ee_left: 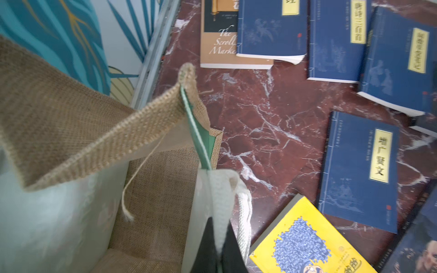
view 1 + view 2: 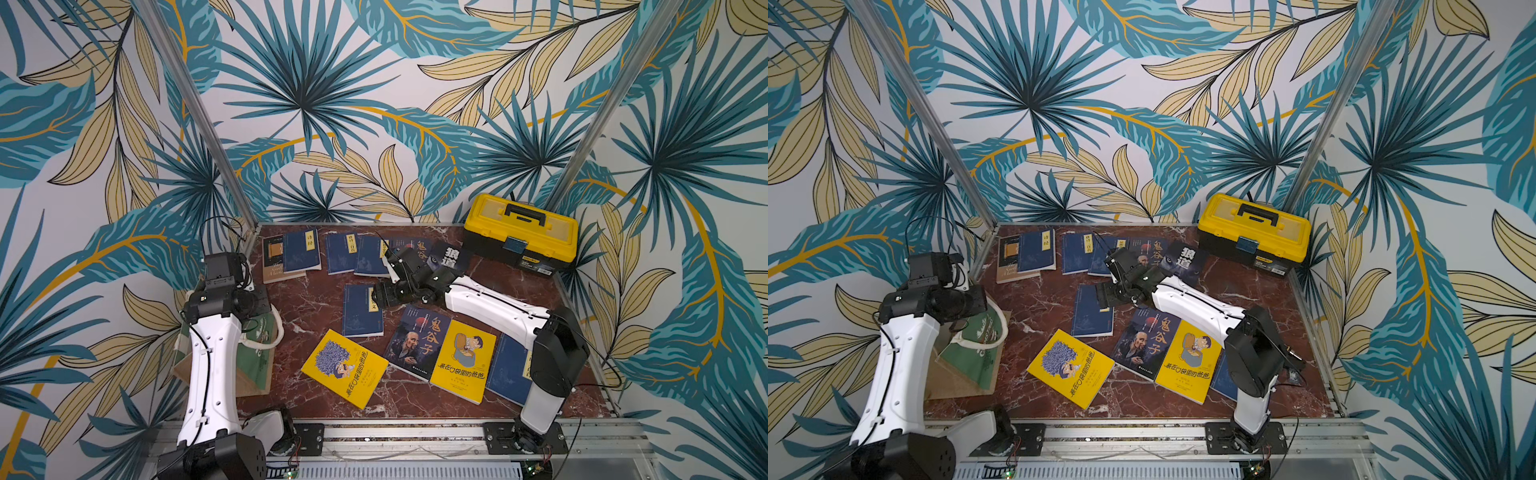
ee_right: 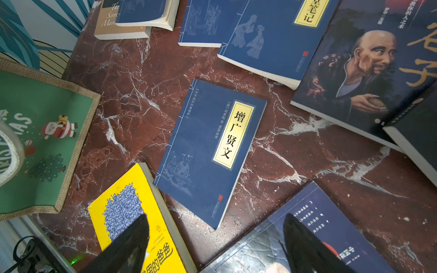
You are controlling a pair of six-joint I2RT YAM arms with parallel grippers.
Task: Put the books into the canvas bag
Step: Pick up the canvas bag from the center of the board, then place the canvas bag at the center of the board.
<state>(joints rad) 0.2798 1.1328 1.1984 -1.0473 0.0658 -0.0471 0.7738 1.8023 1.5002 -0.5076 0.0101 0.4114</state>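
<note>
The canvas bag (image 2: pixel 254 365) stands at the table's left edge, tan jute with green panels and a whitish lining (image 1: pixel 54 212). My left gripper (image 1: pixel 218 236) is shut on the bag's near rim, pinching the white band beside the rope handle (image 1: pixel 243 212). Several books lie flat on the marble. A navy book with a yellow label (image 2: pixel 361 311) (image 3: pixel 210 151) lies in the middle. My right gripper (image 3: pixel 215 219) hangs open well above the middle of the table, holding nothing. Yellow cartoon books (image 2: pixel 345 368) (image 2: pixel 463 361) and a dark portrait book (image 2: pixel 417 340) lie nearer the front.
A row of navy books (image 2: pixel 340 253) and a tan-and-black book (image 2: pixel 274 259) line the back edge. A yellow-and-black toolbox (image 2: pixel 519 232) stands at the back right. Metal frame posts and patterned walls close in the table (image 2: pixel 316 299) on three sides.
</note>
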